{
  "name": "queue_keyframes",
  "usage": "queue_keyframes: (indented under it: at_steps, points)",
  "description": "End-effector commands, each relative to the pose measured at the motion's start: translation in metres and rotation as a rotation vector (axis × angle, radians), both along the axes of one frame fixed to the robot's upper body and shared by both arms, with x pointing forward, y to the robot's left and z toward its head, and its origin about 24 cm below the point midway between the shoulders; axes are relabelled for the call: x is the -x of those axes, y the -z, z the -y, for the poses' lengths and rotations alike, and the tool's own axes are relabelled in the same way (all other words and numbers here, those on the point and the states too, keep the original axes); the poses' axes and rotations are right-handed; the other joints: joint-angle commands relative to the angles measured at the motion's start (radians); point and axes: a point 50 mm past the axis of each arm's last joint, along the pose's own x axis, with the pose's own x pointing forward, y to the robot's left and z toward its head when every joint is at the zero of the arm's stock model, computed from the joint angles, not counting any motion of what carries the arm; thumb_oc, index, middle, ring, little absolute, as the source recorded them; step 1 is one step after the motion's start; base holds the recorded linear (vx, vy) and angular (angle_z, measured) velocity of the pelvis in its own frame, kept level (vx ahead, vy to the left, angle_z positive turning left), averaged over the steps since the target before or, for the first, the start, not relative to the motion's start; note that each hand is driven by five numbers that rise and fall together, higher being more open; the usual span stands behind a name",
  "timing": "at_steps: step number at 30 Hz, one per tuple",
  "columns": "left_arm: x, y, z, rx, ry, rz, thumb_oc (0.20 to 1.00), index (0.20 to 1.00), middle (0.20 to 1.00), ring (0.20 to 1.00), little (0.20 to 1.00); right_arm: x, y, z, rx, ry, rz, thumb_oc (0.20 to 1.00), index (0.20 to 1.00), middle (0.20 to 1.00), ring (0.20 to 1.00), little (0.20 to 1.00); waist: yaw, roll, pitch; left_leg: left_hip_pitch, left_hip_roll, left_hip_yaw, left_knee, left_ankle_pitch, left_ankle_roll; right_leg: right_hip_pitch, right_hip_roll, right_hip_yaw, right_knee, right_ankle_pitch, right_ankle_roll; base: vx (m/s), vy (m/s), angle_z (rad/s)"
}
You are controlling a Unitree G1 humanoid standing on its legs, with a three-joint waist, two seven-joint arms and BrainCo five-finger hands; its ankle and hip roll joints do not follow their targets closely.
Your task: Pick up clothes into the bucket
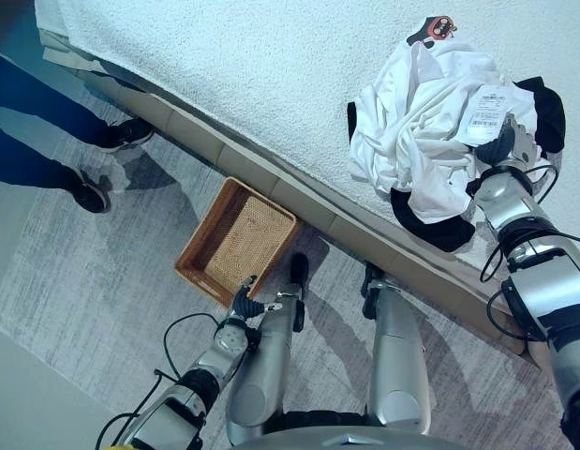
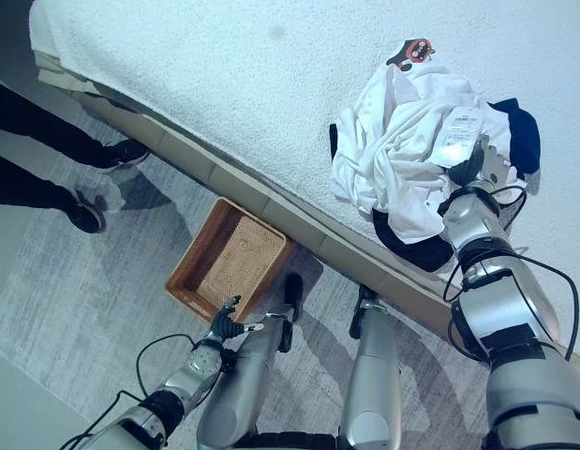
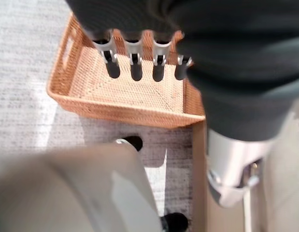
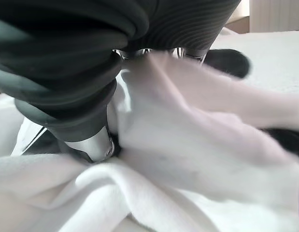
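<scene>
Left eye view: a crumpled white garment with black trim (image 1: 430,131) lies bunched on the white bed (image 1: 224,66), near its edge. The right hand (image 1: 500,150) is pressed into the heap's right side. On the grey carpet (image 1: 83,272) below sits the wicker basket (image 1: 235,240), empty, with the left hand (image 1: 247,302) hanging just beside its near corner. A person's dark shoes (image 1: 111,159) stand further along the bed.

Right eye view: the heap runs roughly from the bed's edge up toward a small printed patch at its far end; a paper tag (image 2: 461,124) lies on top.

Left wrist view: the left hand's fingers (image 3: 135,67) hang straight and relaxed, holding nothing, over the basket.

Right wrist view: white cloth folds over the right hand's fingers, so whether they have clenched cannot be told.

The step looks like grasping; next the cloth needs a firm pinch, a lift and a carry down to the basket
</scene>
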Motion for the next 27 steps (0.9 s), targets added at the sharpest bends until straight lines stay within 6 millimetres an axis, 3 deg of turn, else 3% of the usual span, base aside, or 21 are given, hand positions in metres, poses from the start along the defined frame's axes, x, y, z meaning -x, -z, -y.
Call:
queue_keyframes:
  at_steps: [1,6,11,17,23,24,25,26,27]
  points:
    - [0.018,0.011,-0.011,-0.029,-0.006,-0.045,1.0,1.0,1.0,1.0,1.0,-0.008,-0.054,-0.022,0.106,-0.134,0.194,0.2,0.2,0.2,0.2,0.2,0.015,-0.062,-0.012,0.03,0.009,0.006,-0.005,-0.001,-0.029,0.134,-0.007,0.069,-0.023,-0.044,0.06,0.01,0.015,-0.17]
    - [0.018,0.007,-0.029,-0.044,-0.041,-0.021,1.0,1.0,1.0,1.0,1.0,-0.001,-0.085,-0.028,0.125,-0.198,0.329,0.2,0.2,0.2,0.2,0.2,0.003,-0.098,-0.067,0.12,0.042,0.039,-0.065,-0.001,-0.035,0.211,0.026,0.082,-0.112,-0.01,0.074,0.04,0.008,-0.28]
    - [0.014,-0.006,-0.043,-0.023,-0.065,0.045,1.0,1.0,1.0,1.0,1.0,0.011,-0.101,-0.024,0.146,-0.235,0.399,0.2,0.2,0.2,0.2,0.2,-0.009,-0.122,-0.128,0.201,0.062,0.069,-0.117,-0.001,-0.039,0.291,0.054,0.09,-0.198,0.018,0.086,0.06,0.001,-0.27]
    - [0.009,-0.029,-0.051,0.05,-0.067,0.154,1.0,1.0,1.0,1.0,1.0,0.028,-0.109,-0.016,0.173,-0.26,0.447,0.2,0.2,0.2,0.2,0.2,-0.021,-0.144,-0.206,0.298,0.083,0.106,-0.179,-0.005,-0.046,0.389,0.088,0.102,-0.315,0.05,0.096,0.06,-0.016,-0.31]
    - [0.009,-0.038,-0.052,0.09,-0.055,0.185,1.0,1.0,1.0,1.0,1.0,0.038,-0.099,0.0,0.169,-0.241,0.413,0.2,0.2,0.2,0.2,0.2,-0.024,-0.163,-0.273,0.372,0.1,0.131,-0.216,-0.008,-0.05,0.466,0.107,0.108,-0.371,0.058,0.097,0.06,-0.024,-0.12]
    - [0.01,-0.037,-0.051,0.094,-0.053,0.174,1.0,1.0,1.0,1.0,1.0,0.038,-0.095,0.004,0.168,-0.232,0.386,0.247,0.247,0.247,0.247,0.247,-0.024,-0.165,-0.284,0.382,0.102,0.132,-0.222,-0.007,-0.05,0.475,0.108,0.107,-0.371,0.054,0.096,0.07,-0.02,-0.15]
    - [0.012,-0.034,-0.05,0.096,-0.055,0.16,1.0,1.0,1.0,1.0,1.0,0.038,-0.091,0.007,0.168,-0.231,0.357,0.482,0.482,0.482,0.482,0.482,-0.026,-0.167,-0.291,0.396,0.103,0.133,-0.23,-0.007,-0.051,0.486,0.109,0.104,-0.371,0.051,0.096,0.04,-0.016,-0.1]
    - [0.012,-0.034,-0.05,0.096,-0.055,0.16,1.0,1.0,1.0,1.0,1.0,0.039,-0.091,0.007,0.168,-0.231,0.357,0.539,0.539,0.539,0.539,0.539,-0.026,-0.167,-0.291,0.397,0.103,0.133,-0.231,-0.007,-0.051,0.487,0.109,0.104,-0.371,0.051,0.096,0.06,-0.017,-0.06]
    - [0.016,-0.03,-0.05,0.098,-0.048,0.134,1.0,1.0,1.0,1.0,1.0,0.039,-0.085,0.013,0.183,-0.242,0.277,1.0,1.0,1.0,1.0,1.0,-0.029,-0.174,-0.306,0.412,0.105,0.131,-0.24,-0.007,-0.052,0.501,0.11,0.102,-0.368,0.046,0.094,0.06,-0.012,-0.07]
